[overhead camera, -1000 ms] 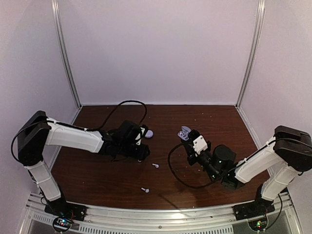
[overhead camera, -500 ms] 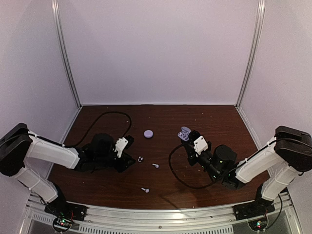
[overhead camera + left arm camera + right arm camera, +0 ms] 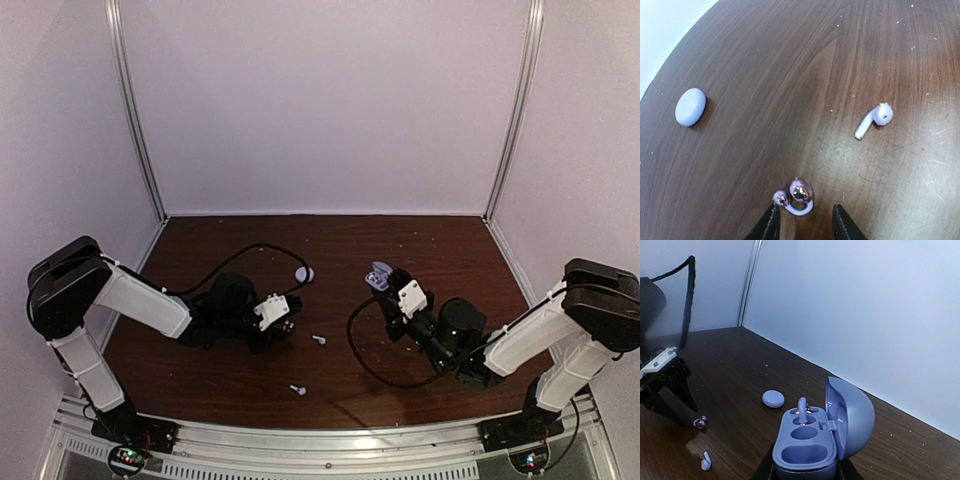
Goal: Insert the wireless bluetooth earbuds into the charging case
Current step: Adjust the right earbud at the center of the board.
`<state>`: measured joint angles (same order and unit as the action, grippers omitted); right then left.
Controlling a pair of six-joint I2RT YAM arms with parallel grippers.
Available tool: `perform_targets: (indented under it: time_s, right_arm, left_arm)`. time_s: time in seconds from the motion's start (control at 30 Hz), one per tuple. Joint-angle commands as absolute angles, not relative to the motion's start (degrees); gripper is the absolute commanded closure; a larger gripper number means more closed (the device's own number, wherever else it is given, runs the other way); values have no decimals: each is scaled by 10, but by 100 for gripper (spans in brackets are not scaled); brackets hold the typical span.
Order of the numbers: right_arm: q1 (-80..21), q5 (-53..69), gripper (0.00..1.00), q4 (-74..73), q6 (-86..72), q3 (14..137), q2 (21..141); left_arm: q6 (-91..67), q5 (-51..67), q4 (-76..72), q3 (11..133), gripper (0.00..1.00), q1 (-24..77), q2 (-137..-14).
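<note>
My left gripper (image 3: 804,229) is low over the worktop (image 3: 790,75). Its two black pointed fingers are apart and nothing is gripped between them. Just in front of the gap lies the shiny earbud (image 3: 796,195). It has two small mirror-like balls joined by a pale curved bridge. The smaller ball is very close to one finger, and I cannot tell if it touches. To the side, well apart, lies the stemmed earbud (image 3: 874,120). It is matt white, with a short straight stem and a rounded head, and it lies flat on the wood. Both are in the middle of the worktop, about halfway between the near and far edges.

Toward the far edge lies the round case (image 3: 690,106), a smooth pale-blue pebble shape, with its lid down. A third earbud (image 3: 297,389), also whitish with a stem, lies alone closer to the near edge.

My right gripper (image 3: 805,476) is closed on the charging case (image 3: 805,445), right of the middle of the worktop. This case is pale-blue smooth plastic, its domed lid (image 3: 850,415) standing up on the hinge. Inside are three pockets, and a short stem (image 3: 802,407) stands up from the far one.

The worktop is dark brown wood with a fine straight grain and small pale specks. A black cable (image 3: 250,250) loops over its left part.
</note>
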<state>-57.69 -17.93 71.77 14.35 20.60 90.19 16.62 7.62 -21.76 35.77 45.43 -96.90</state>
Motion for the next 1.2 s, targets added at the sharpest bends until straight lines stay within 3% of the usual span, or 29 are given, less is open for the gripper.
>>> perform_targets:
  time_s: [0.0, 0.57, 0.8, 1.17]
  right_arm:
    - [-571, -173, 100, 735, 130, 199, 891]
    - [-563, -174, 100, 737, 128, 194, 884]
    - [-563, -169, 100, 732, 126, 197, 884]
    - [-563, -168, 100, 728, 124, 196, 877]
  left_arm:
    - [219, 81, -221, 396, 62, 455, -995]
    - [209, 73, -131, 494, 72, 450, -1089]
    - [141, 81, -132, 492, 61, 439, -1033]
    - [-16, 162, -193, 433, 64, 395, -953]
